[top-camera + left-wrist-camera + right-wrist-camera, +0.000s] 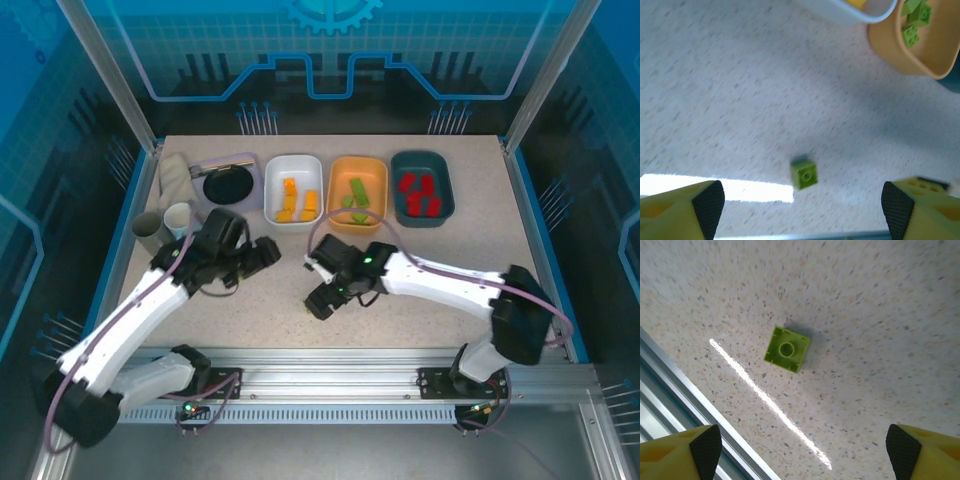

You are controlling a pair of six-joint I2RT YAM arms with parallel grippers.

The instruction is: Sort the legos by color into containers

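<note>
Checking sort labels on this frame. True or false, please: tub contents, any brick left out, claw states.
1. Red bricks are in the teal tub. True.
2. The white tub holds red bricks. False: it holds yellow bricks.
3. Green bricks are in the orange tub. True.
4. One loose green brick lies on the table. True.
5. The right claw grips that brick. False: its jaws stand wide apart and the brick lies free on the table.
6. The left claw is shut. False: it is open and empty.
</note>
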